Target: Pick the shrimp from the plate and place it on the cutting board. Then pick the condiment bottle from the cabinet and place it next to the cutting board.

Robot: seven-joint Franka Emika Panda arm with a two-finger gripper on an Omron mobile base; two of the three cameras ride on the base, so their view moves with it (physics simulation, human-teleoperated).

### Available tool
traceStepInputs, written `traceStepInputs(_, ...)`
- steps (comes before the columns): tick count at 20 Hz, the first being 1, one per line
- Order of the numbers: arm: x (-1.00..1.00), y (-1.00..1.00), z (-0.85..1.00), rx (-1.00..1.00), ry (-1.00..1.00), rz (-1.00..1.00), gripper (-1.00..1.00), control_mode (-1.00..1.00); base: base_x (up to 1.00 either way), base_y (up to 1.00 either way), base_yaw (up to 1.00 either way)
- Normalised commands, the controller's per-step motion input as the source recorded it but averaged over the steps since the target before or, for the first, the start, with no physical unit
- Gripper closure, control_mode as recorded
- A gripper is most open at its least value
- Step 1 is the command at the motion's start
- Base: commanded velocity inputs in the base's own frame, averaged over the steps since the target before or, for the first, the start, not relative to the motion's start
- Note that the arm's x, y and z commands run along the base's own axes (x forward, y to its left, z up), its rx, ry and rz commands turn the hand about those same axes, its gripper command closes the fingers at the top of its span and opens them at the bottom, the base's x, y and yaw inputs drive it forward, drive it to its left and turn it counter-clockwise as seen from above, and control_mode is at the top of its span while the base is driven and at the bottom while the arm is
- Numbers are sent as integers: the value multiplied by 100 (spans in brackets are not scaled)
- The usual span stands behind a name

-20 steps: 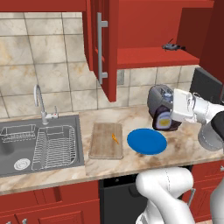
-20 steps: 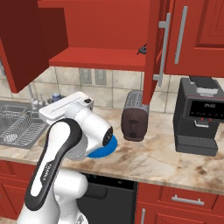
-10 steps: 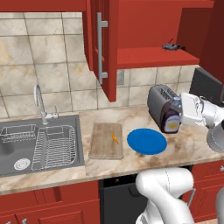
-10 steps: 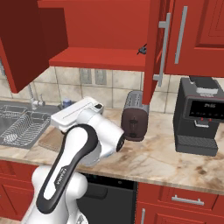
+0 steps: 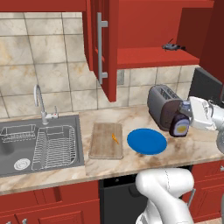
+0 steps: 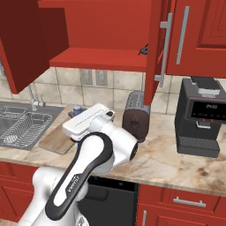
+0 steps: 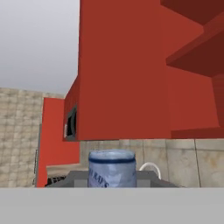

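Note:
The condiment bottle, dark brown with a pale orange label, hangs tilted in front of the toaster, with my gripper shut on it from the right. In the hand view its blue cap stands between my fingertips. A tiny orange shrimp lies on the wooden cutting board, near the board's right edge. Right of the board sits the bare blue plate. The red cabinet is open, its door swung out over the board.
A dark toaster stands behind the bottle. The sink with its dish rack and faucet lies left of the board. A black coffee machine stands at the far right. A small dark object rests on the cabinet shelf.
My hand has carried the bottle to the right and slightly down, away from the plate, to the right front of the toaster. Shrimp, board and plate have stayed put.

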Motion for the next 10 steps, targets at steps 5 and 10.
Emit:
traceStepInputs(5,-11,-27,-13,0,0,0,100,-100,0,0,0)
traceStepInputs(10,-10,-26,-16,-1,0,0,100,-100,0,0,0)
